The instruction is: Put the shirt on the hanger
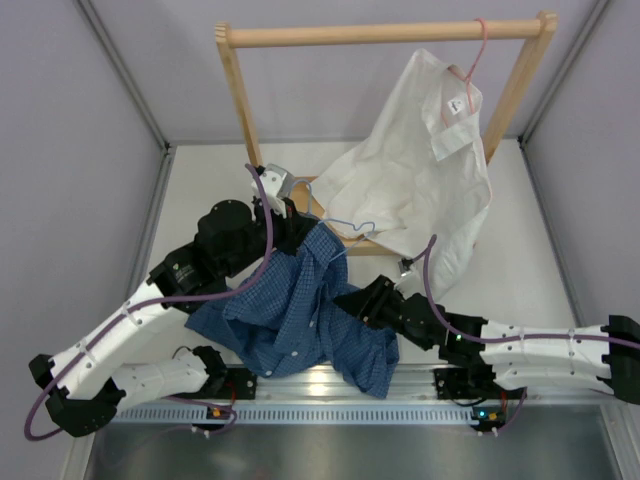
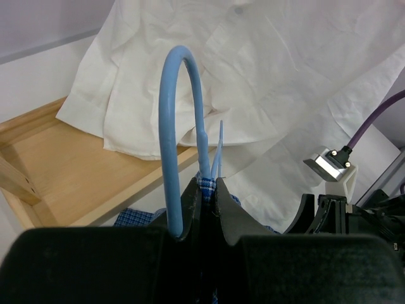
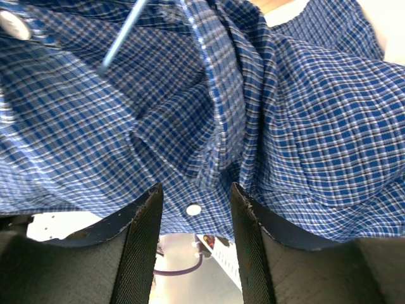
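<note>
Slippage threatened: the left tool (image 2: 204, 190) clenched the hanger (image 2: 166, 145) below its hook, the shirt (image 1: 300, 320) draped from it low over the bench (image 1: 540, 270), and the right tool (image 3: 196, 193) gaped beside the cloth; a careless pull could shed it.

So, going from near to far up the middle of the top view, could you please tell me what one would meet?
Metal rail → blue checked shirt → white shirt → wooden bar at the top of the rack.
</note>
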You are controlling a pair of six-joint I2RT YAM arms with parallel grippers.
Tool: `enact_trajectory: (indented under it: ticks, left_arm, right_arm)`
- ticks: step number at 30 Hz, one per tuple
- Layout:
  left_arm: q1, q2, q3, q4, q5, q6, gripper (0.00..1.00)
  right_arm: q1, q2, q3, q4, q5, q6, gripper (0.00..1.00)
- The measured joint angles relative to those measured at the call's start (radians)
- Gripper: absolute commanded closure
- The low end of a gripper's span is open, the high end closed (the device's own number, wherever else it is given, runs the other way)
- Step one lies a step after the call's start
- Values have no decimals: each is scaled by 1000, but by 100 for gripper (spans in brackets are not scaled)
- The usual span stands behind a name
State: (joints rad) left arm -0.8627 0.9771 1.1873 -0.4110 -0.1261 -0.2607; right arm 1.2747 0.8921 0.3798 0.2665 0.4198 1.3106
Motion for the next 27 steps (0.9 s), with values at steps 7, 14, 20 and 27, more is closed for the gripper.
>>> enact_trajectory:
  ticks: [7, 14, 20, 27]
  left_arm:
    - [0, -12, -14, 1, 1, 0, 100]
    - [0, -14, -20, 1, 5, -3, 100]
    - [0, -24, -25, 3, 10, -3, 100]
    - [0, -34, -37, 8, 20, -3, 100]
  right_arm:
    - [0, 45, 0, 10, 11, -21, 64]
    - [-1, 88, 11, 43, 13, -28, 67]
    - [-2, 128, 21, 76, 8, -27, 76]
    - [-10, 142, 35, 92, 5, -28, 94]
